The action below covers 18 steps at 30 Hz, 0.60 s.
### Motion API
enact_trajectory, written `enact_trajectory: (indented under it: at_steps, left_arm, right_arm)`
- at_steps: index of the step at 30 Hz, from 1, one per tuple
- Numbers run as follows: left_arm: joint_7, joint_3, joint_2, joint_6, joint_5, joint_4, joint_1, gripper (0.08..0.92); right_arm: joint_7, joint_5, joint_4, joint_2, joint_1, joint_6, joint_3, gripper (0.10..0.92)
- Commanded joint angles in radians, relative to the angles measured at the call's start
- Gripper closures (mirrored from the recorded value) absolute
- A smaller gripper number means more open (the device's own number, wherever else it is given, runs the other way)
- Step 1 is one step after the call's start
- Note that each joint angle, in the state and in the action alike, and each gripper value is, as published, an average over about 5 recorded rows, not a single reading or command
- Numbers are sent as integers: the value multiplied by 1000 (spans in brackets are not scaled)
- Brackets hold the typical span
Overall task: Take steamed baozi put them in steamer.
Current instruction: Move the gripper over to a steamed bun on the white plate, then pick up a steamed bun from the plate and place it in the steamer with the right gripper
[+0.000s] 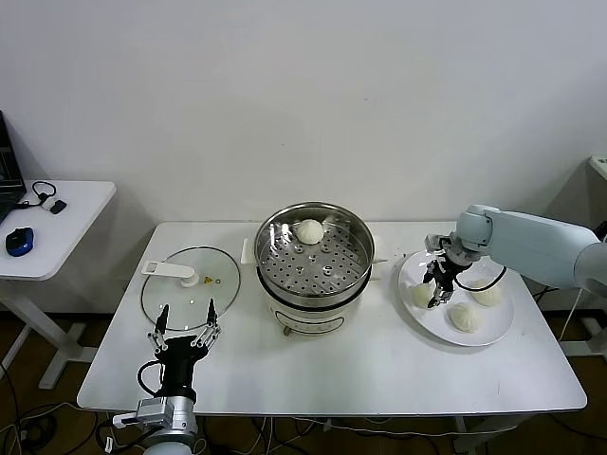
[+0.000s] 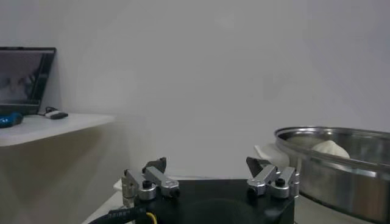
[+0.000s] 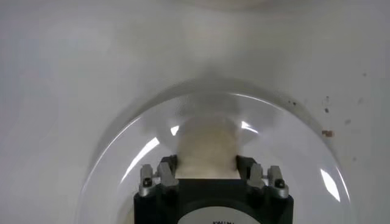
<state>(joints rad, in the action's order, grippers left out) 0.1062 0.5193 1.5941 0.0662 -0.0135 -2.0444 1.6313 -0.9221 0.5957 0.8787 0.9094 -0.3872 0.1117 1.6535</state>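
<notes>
The steamer (image 1: pixel 314 214) stands mid-table with one steamed baozi (image 1: pixel 309 230) at the back of its perforated basket. On the right, a white plate (image 1: pixel 432 322) holds three more baozi. My right gripper (image 1: pixel 438 289) reaches down onto the plate's left bun (image 1: pixel 421 296). In the right wrist view its fingers close in on both sides of that baozi (image 3: pixel 206 149), which still rests on the plate (image 3: pixel 122 158). My left gripper (image 1: pixel 185 318) is parked open at the table's front left, fingers pointing forward. The left wrist view shows its gripper (image 2: pixel 207 167) empty, with the steamer (image 2: pixel 341 176) off to one side.
A glass lid (image 1: pixel 190 287) with a white handle lies flat left of the steamer, just behind my left gripper. The other two buns (image 1: pixel 466 317) (image 1: pixel 487 295) sit right of the one between my right gripper's fingers. A side desk (image 1: pixel 47 237) stands at far left.
</notes>
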Motion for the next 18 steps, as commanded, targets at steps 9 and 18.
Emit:
enact_trajectory:
  at_steps: [9,18]
  left_arm:
    - [1,7,-1,-2,0,-6,0,177]
    - [1,-10,-2,-4,7,-12,-1,177]
  right_arm:
    - [-26,53,114,6,-207,6,129,429]
    - [-32,242,376,27,-554,44,291,430]
